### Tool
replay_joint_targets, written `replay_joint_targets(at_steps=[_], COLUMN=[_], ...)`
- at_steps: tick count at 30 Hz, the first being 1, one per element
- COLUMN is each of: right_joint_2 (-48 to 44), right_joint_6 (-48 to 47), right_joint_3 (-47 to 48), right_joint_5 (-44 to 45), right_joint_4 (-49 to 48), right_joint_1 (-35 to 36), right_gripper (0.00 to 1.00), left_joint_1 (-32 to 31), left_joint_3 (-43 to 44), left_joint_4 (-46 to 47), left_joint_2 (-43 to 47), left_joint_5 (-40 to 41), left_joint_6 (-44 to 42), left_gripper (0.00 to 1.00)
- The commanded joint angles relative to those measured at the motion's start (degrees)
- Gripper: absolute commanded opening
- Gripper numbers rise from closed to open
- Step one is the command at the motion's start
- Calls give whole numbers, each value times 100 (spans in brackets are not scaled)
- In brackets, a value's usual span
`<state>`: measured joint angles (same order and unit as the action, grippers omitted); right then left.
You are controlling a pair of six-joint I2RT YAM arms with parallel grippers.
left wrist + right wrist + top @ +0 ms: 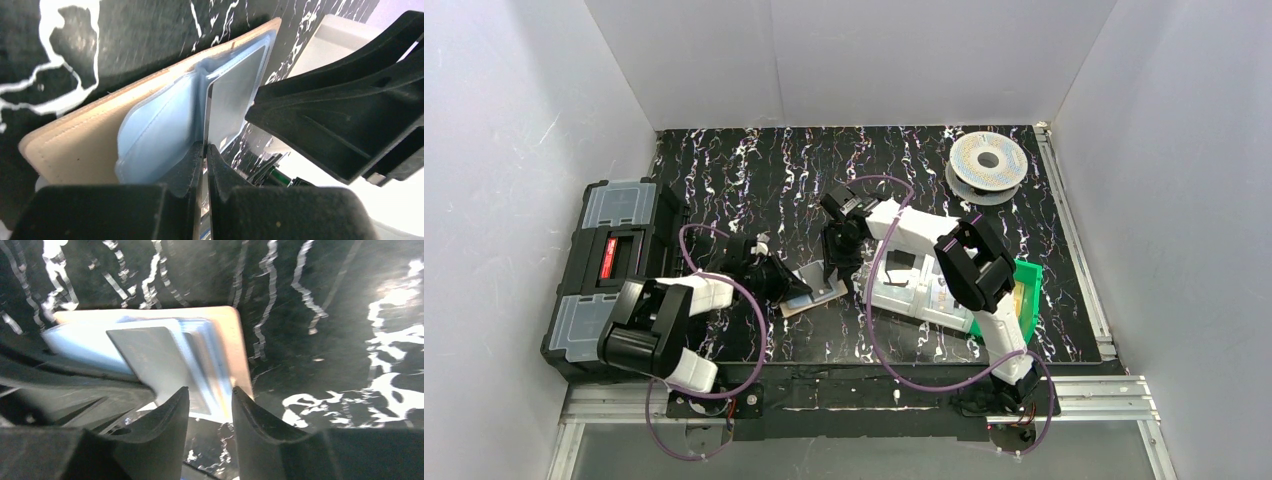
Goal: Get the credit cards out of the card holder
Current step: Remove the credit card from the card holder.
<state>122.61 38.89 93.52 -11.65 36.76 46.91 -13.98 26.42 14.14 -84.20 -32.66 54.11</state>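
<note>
The tan card holder [75, 145] lies open on the black marbled table, with a pale blue lining and pocket inside. One silvery credit card [235, 90] stands tilted up out of the pocket. My left gripper [205, 149] is shut on that card's edge. My right gripper [210, 392] stands open over the holder's [237, 340] near end, and the blue lining shows in the gap between its fingers. The silvery card [150, 355] lies just left of it. From above, both grippers [794, 285] [836, 272] meet over the holder [809, 300].
A black toolbox [614, 270] sits at the left table edge. A clear compartment tray [914, 290] and a green bin [1024, 295] stand right of the holder, under the right arm. A filament spool [987, 165] lies at the back right. White walls enclose the table.
</note>
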Motion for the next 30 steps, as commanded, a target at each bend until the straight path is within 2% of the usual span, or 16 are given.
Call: replay_joint_targets(at_steps=[1, 6, 12, 15, 22, 26, 30], right_joint_2=[93, 313, 580, 687, 826, 868, 895], right_joint_6=[-372, -406, -426, -432, -430, -432, -424], right_joint_3=[140, 289, 456, 469, 443, 425, 421], right_joint_5=[763, 797, 985, 995, 1023, 986, 950], right_joint_4=[426, 573, 856, 927, 1009, 980, 968], right_joint_1=[-40, -25, -7, 2, 2, 2, 2], right_gripper=[45, 42, 28, 25, 24, 23, 22], left_joint_1=[-19, -18, -22, -23, -18, -14, -4], left_joint_3=[416, 575, 631, 658, 679, 660, 590], left_joint_4=[-566, -799, -1046, -1163, -1296, -1356, -1340], left_joint_2=[-207, -312, -371, -350, -271, -201, -129], left_joint_5=[264, 184, 155, 179, 214, 258, 286], left_joint_6=[-222, -341, -422, -485, -548, -567, -571], left_gripper=[0, 0, 0, 1, 12, 13, 10])
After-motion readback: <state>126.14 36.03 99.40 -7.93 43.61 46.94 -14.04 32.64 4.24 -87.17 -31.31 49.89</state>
